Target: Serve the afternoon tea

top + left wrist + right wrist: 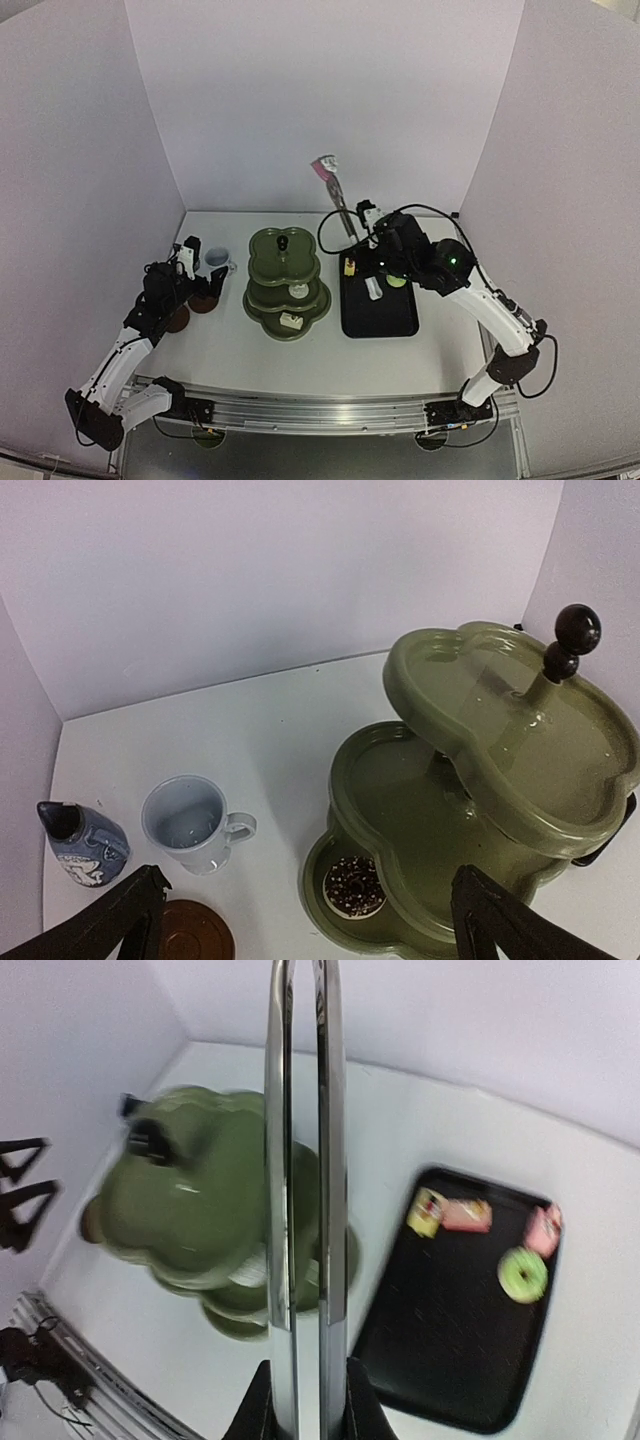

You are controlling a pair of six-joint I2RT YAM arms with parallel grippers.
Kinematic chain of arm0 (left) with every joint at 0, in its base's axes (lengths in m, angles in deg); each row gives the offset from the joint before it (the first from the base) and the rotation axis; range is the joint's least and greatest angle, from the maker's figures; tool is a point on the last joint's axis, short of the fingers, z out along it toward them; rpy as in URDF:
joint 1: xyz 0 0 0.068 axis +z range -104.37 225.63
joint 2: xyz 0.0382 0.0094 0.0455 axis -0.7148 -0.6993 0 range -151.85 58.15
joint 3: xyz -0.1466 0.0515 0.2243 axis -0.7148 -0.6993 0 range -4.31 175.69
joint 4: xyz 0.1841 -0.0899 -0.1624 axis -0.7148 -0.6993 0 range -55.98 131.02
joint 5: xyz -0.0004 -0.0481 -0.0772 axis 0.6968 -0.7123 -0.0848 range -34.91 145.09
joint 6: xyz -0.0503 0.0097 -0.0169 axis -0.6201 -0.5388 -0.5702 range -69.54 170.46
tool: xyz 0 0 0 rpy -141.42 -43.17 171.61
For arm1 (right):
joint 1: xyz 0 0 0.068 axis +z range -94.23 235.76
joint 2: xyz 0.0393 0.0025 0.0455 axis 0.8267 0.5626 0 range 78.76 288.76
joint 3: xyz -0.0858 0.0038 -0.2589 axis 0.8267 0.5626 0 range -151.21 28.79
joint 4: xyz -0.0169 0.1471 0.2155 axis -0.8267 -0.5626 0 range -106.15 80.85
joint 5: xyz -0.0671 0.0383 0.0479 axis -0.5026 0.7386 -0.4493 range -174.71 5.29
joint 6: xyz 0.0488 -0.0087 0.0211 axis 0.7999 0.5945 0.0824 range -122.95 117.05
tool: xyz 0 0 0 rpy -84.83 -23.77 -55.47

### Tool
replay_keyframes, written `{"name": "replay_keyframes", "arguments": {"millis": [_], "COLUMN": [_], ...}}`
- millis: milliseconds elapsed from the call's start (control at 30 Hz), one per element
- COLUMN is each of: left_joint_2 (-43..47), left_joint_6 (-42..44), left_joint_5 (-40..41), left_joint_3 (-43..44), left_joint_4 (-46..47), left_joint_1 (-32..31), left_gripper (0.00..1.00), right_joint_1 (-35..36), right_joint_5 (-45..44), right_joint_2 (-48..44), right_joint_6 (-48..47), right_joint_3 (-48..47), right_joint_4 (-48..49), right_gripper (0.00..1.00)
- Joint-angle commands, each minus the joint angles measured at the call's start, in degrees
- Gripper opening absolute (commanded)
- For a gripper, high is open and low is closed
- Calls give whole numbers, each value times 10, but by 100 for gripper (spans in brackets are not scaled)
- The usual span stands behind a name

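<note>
The olive-green three-tier stand (285, 262) is at the table's middle. White cakes lie on its middle tier (298, 290) and bottom tier (291, 321), and a chocolate doughnut (354, 886) lies on the bottom tier. My right gripper (373, 228) is shut on the metal tongs (300, 1160) and holds them up over the stand and tray; a pink-and-white piece (325, 163) is at their tip. My left gripper (310, 920) is open and empty, above a bluish cup (190, 823) and a brown coaster (195, 935). A second coaster (178, 318) lies under the left arm.
The black tray (385, 320), right of the stand, holds a yellow cake (427, 1211), pink cakes (467, 1214) and a green doughnut (523, 1273). A small blue patterned vessel (85, 842) stands by the left wall. White walls enclose three sides.
</note>
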Motion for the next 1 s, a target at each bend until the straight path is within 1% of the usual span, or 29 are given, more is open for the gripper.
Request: {"name": "replay_keyframes", "arguments": {"millis": [0, 100, 167, 300, 400, 500, 600, 800, 967], "left_joint_2": [6, 12, 16, 26, 29, 29, 28, 23, 24], "left_joint_6": [-39, -50, -54, -53, -49, -45, -42, -39, -38], "left_joint_5": [31, 60, 94, 136, 157, 160, 151, 139, 134], "left_joint_3": [-9, -16, -20, -30, -40, -44, -44, -43, -43], "left_joint_4": [24, 17, 11, 6, 10, 14, 19, 28, 30], "left_joint_1": [20, 31, 39, 51, 53, 53, 53, 53, 53], "left_gripper": [100, 100, 100, 100, 100, 100, 100, 99, 99], "right_joint_1": [100, 156, 181, 211, 225, 226, 226, 213, 191], "right_joint_5": [35, 93, 121, 175, 199, 189, 135, 67, 41], "right_joint_2": [92, 148, 166, 170, 166, 157, 154, 183, 197], "right_joint_6": [-130, -180, -206, -222, -218, -190, -169, -129, -86], "right_joint_3": [-135, -177, -181, -135, -94, -50, -21, -29, -42], "right_joint_4": [24, 23, 22, 23, 22, 17, -3, -58, -63], "right_gripper": [0, 0, 0, 0, 0, 0, 0, 0, 0]}}
